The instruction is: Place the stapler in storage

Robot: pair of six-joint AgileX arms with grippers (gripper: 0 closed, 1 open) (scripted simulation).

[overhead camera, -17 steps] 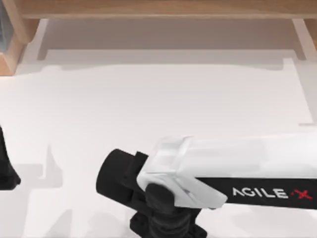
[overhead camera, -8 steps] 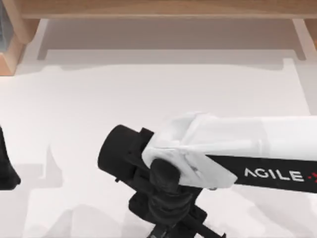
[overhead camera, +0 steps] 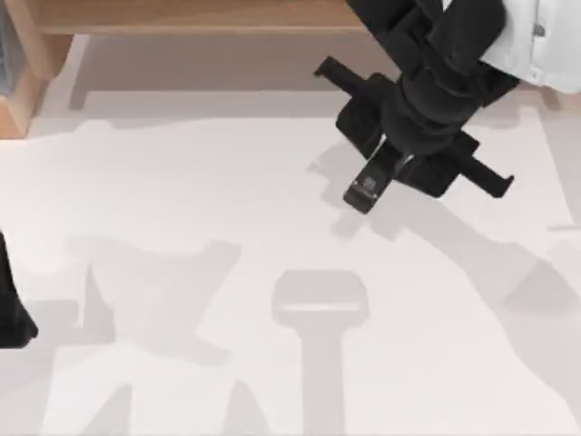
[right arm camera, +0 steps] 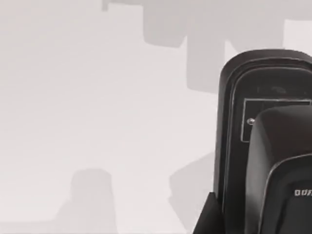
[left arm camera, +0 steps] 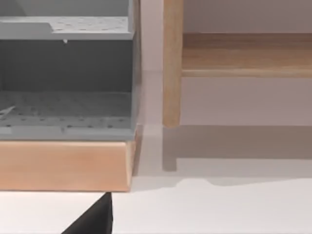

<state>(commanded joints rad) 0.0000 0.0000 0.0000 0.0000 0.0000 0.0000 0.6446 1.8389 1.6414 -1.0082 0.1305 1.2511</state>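
Table (overhead camera: 182,200): white, wooden shelf frame (overhead camera: 182,16) along its far edge.
Grey storage unit (left arm camera: 66,73): set in the frame's left end.
Right gripper (overhead camera: 386,168): near the frame, right of centre, apparently closed on the stapler.
Left gripper (overhead camera: 11,309): parked at the left edge, well clear of the frame; jaw state cannot be told.
Stapler (overhead camera: 365,189): black, projecting from between the right jaws, away from the frame.

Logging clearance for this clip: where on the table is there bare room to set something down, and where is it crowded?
The table is bare across its middle and lower part, between the parked left gripper at the left edge and the right gripper. Crowded at upper right, where that gripper holds the stapler by the wooden shelf.
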